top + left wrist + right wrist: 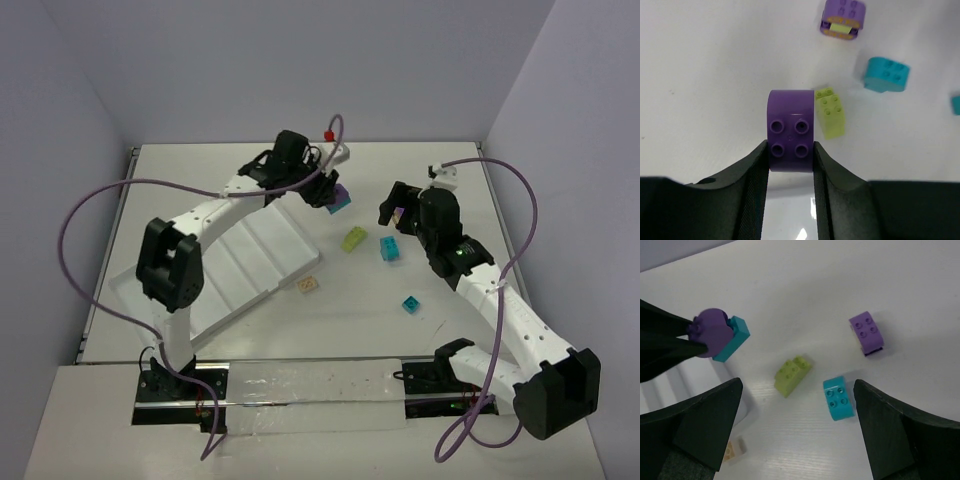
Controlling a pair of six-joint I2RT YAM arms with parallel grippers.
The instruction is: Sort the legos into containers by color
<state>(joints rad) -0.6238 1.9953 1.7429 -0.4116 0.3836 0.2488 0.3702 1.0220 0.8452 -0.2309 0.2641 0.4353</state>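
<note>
While the left gripper (327,193) was clamped on a purple brick (790,130) with a teal piece (731,338) against its side, it hung just past the upper right end of the white tray (250,258) in the overhead view. The right gripper (393,207) was spread wide and held nothing, right of centre above a second purple brick (867,332) lying on the table (200,170). A lime brick (353,238) and a teal brick (389,248) lay near the middle, another teal one (410,304) lay lower down, and a beige brick (308,286) lay just beside the tray's lower right edge.
</note>
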